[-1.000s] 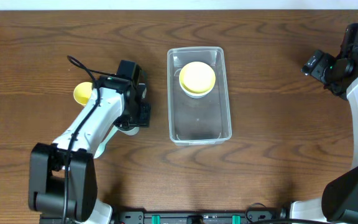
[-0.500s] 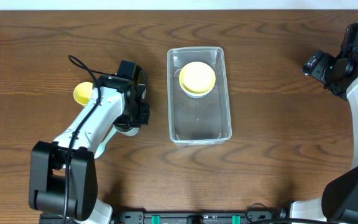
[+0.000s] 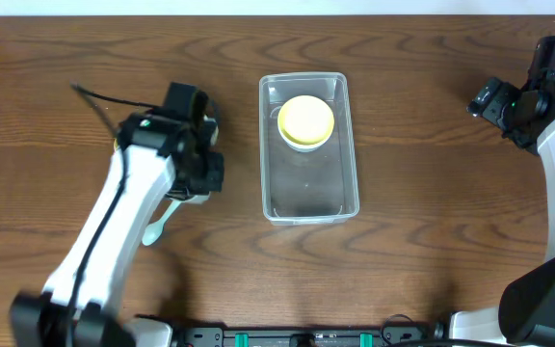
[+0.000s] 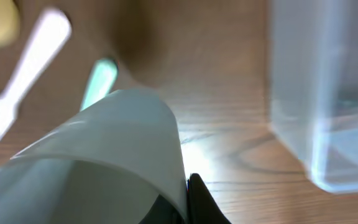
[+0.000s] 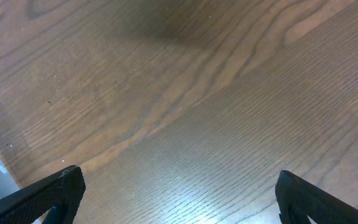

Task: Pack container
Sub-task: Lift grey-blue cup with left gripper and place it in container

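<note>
Left gripper (image 4: 179, 208) clamped a white cup (image 4: 104, 155) beside the container (image 3: 308, 207), the pick seemingly made; carrying it over the container's bare near half came next.

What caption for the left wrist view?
Left gripper grips a pale cup; white fork, teal handle and clear container sit beyond.

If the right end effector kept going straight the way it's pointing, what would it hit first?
Most likely the wooden table: the right end effector has open jaws framing only wood grain, though depth is hard to judge.
</note>
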